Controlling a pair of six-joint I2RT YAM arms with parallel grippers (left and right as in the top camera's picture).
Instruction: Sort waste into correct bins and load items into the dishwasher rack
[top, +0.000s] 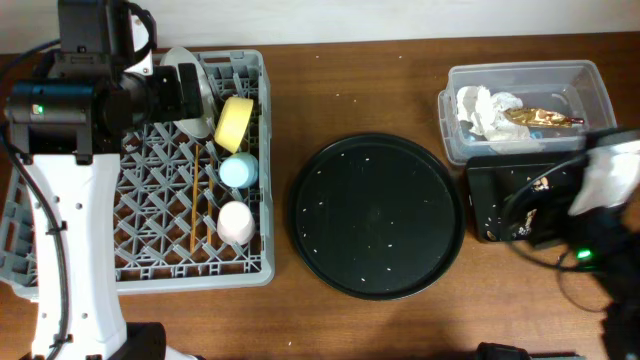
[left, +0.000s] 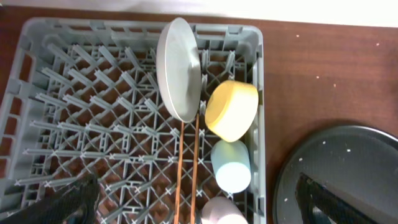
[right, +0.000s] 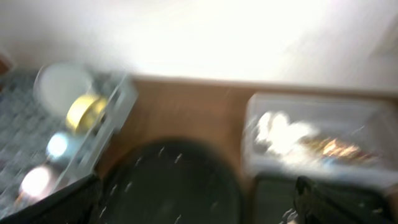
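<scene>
We find the left claw (left: 193, 194) wide open and empty above the dishwasher rack (left: 93, 26), which holds the plate (left: 179, 68), yellow bowl (left: 231, 109), blue cup (left: 230, 165) and chopsticks (left: 180, 168). The right claw (right: 196, 199), blurred, looks spread and empty too. We judge loading done: lift straight up, clear of the upright plate

tray (top: 376, 216): round, black, pale-speckled, lying flat mid-surface | surface (top: 350, 70): brown wood, carrying the tray | wall (top: 400, 15): white, running along the far edge

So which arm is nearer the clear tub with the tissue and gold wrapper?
Right. The right arm sits just beside the clear tub, over the shallow black tray; the left arm is far across the table, above the dishwasher rack.
</scene>
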